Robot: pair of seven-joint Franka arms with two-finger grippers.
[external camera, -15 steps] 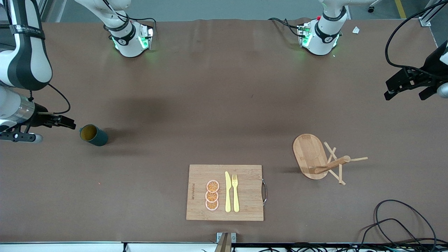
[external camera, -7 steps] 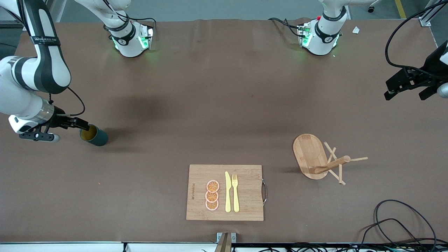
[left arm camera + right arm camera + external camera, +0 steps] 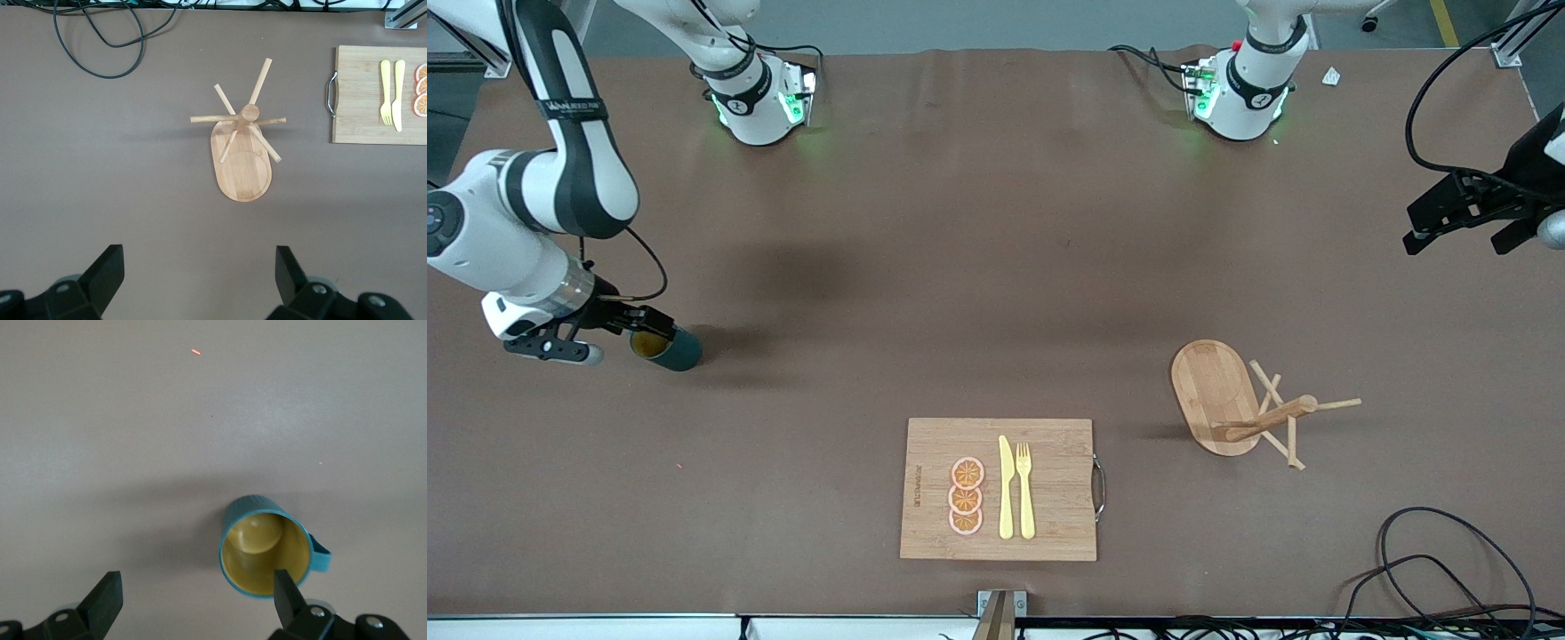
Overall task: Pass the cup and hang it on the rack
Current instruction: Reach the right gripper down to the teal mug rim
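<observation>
The cup [image 3: 665,348] stands upright on the brown surface [image 3: 978,267] near the edge at the right arm's end, where it stood a second ago, while the right tool [image 3: 640,322] has swung in from that edge and now hangs right over the cup's rim, its fingers [image 3: 107,603] spread wide with nothing between them; in the right wrist view one fingertip overlaps the rim. The left tool [image 3: 1463,218] has not moved: that arm waits over the surface's edge at its own end, fingers [image 3: 110,270] spread and empty, looking down on the rack [image 3: 244,143]. The surface is a plain brown sheet, with loose black cables [image 3: 1440,569] at its corner nearest the front camera on the left arm's end. A wooden cutting board [image 3: 1000,489] near the edge closest to the front camera carries three orange slices [image 3: 966,496], a yellow knife [image 3: 1006,489] and a yellow fork [image 3: 1025,489]. The cup is dark teal, ribbed outside, yellowish-brown inside, with a loop handle [image 3: 321,555] on its side.
</observation>
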